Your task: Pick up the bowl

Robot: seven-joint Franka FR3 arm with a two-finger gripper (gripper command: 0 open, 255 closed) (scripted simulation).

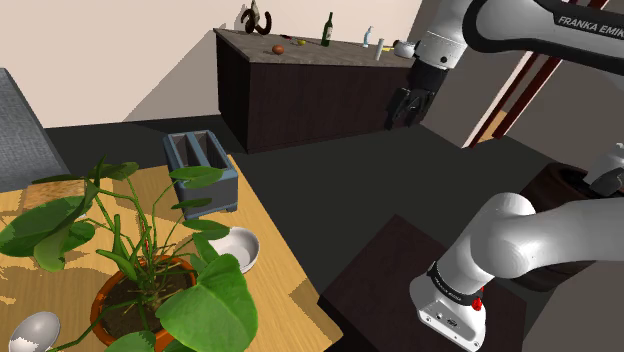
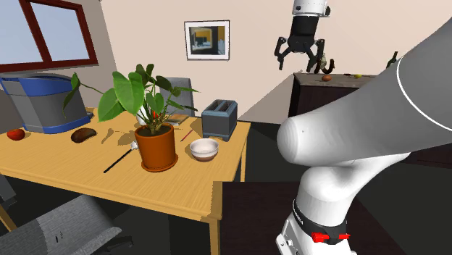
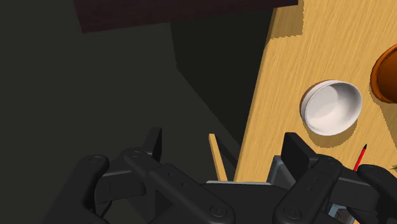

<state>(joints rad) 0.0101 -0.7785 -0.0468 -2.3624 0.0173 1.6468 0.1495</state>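
Beside the plant pot (image 2: 156, 149) sits the white bowl (image 2: 204, 150).

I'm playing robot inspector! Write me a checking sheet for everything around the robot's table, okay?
Surface: wooden table, with bare wood showing between the things.
Job's things: white bowl, upright, beside the plant pot and near the toaster, close to the table's edge; not held.
Clutter: leafy plant in the orange pot, blue-grey toaster, blue machine, small red fruit.
Gripper: gripper open, holding nothing, high up and off to the side of the table, away from the bowl.
Cables: nothing seen.
Surroundings: dark counter with bottles and fruit on top, framed picture, window.
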